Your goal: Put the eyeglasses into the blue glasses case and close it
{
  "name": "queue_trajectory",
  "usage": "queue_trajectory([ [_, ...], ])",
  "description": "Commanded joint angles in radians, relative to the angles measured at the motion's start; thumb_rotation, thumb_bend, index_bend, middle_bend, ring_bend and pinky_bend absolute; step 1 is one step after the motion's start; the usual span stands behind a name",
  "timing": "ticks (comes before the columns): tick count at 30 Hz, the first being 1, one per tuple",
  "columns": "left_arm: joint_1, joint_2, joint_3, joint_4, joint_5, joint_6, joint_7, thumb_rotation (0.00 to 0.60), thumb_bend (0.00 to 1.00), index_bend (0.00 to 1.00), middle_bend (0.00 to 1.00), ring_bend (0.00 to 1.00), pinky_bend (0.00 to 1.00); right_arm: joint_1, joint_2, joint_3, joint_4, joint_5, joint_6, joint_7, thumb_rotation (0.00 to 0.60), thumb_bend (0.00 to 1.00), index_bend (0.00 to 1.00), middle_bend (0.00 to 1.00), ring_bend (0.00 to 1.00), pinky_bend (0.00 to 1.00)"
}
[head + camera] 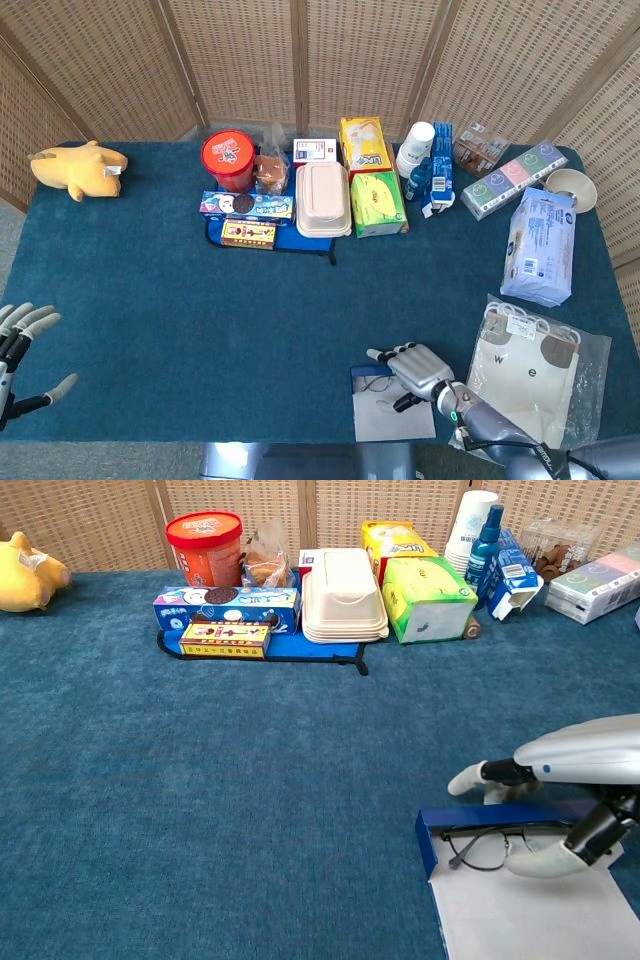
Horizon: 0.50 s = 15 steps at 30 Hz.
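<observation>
The blue glasses case [426, 842] lies open near the table's front edge, its pale lid [520, 920] spread flat toward me. The black-framed eyeglasses [480, 844] lie inside it along the far wall. My right hand [575, 752] reaches over the case from the right, fingers [472, 778] curled behind the far wall and thumb inside by the right lens. The head view shows the same right hand [420, 368] on the case [358, 376], with the eyeglasses [378, 385] partly hidden. My left hand [22, 352] hovers open at the front left corner, holding nothing.
A row of goods stands at the back: a red tub [205, 542], snack boxes [226, 607], a white lidded container [343, 595], a green tissue box [428, 598]. A yellow plush [78, 168] lies far left. A plastic-wrapped bag [530, 370] lies right of the case.
</observation>
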Motion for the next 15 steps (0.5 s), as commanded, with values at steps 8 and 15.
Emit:
queue_trajectory([
  [8, -0.003, 0.001, -0.002, -0.005, 0.005, 0.000, 0.004, 0.600, 0.13, 0.18, 0.17, 0.08, 0.00, -0.017, 0.029, -0.028, -0.021, 0.009, 0.026, 0.005, 0.261, 0.34, 0.06, 0.23, 0.19, 0.20],
  [15, -0.004, -0.001, -0.001, -0.011, 0.009, -0.002, 0.012, 0.600, 0.13, 0.18, 0.17, 0.07, 0.00, -0.041, 0.041, -0.043, -0.039, -0.027, 0.037, 0.015, 0.262, 0.34, 0.06, 0.23, 0.19, 0.20],
])
